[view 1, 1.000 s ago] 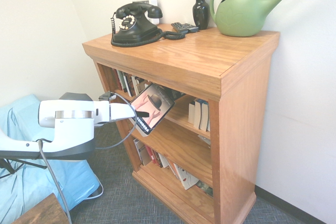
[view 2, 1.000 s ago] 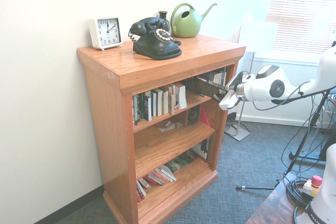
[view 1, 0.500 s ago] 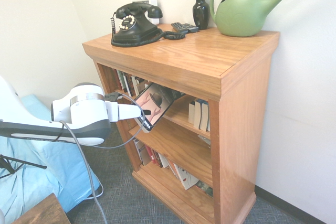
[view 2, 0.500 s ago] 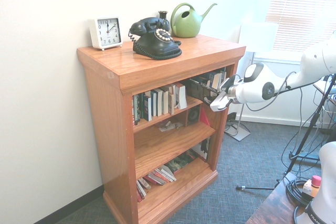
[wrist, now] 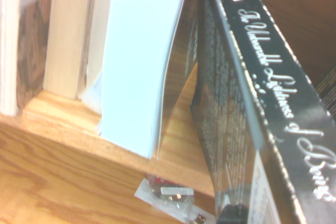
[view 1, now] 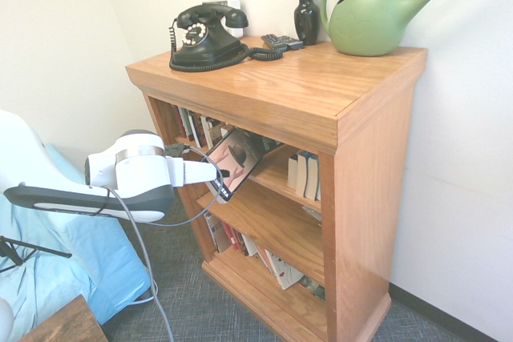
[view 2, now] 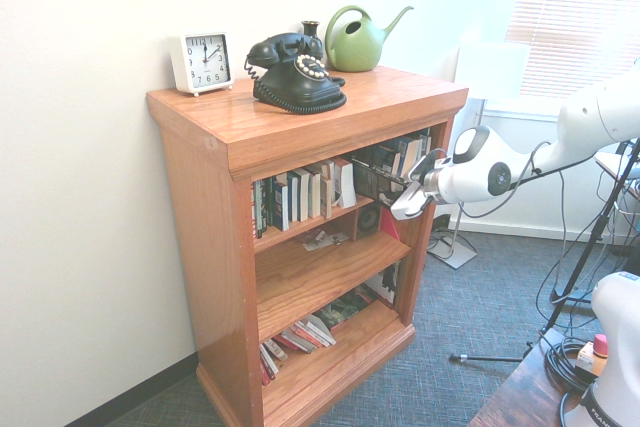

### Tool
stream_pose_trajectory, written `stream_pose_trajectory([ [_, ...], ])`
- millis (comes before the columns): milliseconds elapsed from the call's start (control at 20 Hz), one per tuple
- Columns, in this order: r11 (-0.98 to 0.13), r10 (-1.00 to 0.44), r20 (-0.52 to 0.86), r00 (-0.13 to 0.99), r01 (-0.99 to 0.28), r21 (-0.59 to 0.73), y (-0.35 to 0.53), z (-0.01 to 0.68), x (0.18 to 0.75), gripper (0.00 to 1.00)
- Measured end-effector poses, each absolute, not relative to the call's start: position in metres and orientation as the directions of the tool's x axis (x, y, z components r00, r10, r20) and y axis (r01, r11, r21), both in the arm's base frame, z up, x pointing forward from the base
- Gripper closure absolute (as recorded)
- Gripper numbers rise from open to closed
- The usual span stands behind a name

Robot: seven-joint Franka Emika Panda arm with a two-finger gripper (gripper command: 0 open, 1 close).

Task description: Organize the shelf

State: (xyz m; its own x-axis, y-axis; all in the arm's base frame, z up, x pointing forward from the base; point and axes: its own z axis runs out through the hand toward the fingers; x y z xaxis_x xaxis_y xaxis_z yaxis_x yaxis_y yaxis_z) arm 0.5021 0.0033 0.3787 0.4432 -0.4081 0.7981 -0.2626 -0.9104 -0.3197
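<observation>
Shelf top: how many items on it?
5: white square clock at wall corner, black rotary telephone, small dark remote, black ceramic vase, green plastic watering can.

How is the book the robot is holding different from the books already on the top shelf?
The held book leans tilted at the shelf's front, while the shelved books stand upright in a row. The held book shows its pinkish cover with a dark hat picture; the shelved books show mostly spines. The gripper is shut on the held book, and nothing touches the shelved books. Both sit at the upper inside shelf of the oak bookcase.
</observation>
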Motion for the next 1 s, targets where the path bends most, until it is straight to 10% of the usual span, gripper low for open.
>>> stream_pose_trajectory([
  [800, -0.903, -0.427, 0.813, 0.395, -0.232, -0.362, 0.011, 0.376, 0.588, 1.0],
  [850, -0.903, -0.427, 0.813, 0.395, -0.23, -0.362, 0.013, 0.375, 0.59, 0.0],
  [1000, -0.908, -0.418, 0.818, 0.395, -0.222, -0.356, 0.016, 0.377, 0.594, 0.0],
])
